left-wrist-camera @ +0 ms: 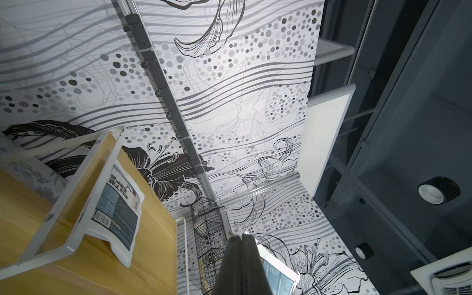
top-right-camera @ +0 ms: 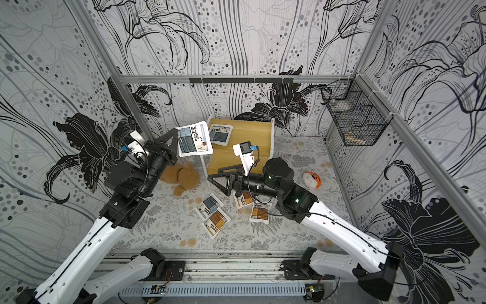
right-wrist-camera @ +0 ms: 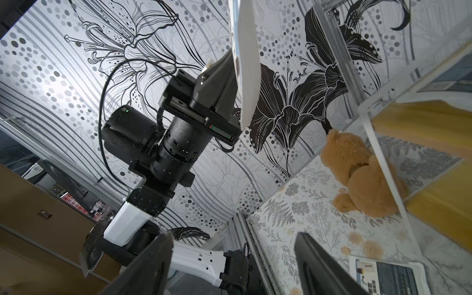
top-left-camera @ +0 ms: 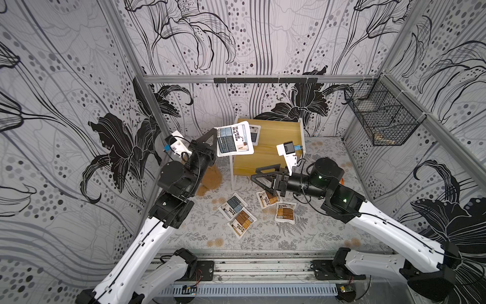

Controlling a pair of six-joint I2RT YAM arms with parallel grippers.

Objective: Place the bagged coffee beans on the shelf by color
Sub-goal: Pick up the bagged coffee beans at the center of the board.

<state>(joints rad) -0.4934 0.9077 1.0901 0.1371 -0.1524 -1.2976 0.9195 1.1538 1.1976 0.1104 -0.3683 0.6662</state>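
The shelf, the largest piece, was found at upper centre in both top views, its yellow top board mostly bare. The left gripper was spotted just left of it, clenched on the side edge of the held pouch, a blue-grey one carried flat and raised, overlapping the shelf's left corner in the frame. The right gripper was seen at frame centre, jaws spread wide with nothing between them, above the loose bags. A shelved pouch, also blue-grey, was laid on the top board near its upper left corner. Lower centre, on the patterned table, one loose blue-grey pouch and three brown-orange pouches were left lying flat, some touching. These bags were judged light, pliable and slick-skinned, with beans that could shift inside. A pinch on the flat sealed margin would likely be firmest, since a bulging middle could be squeezed out of the fingers.
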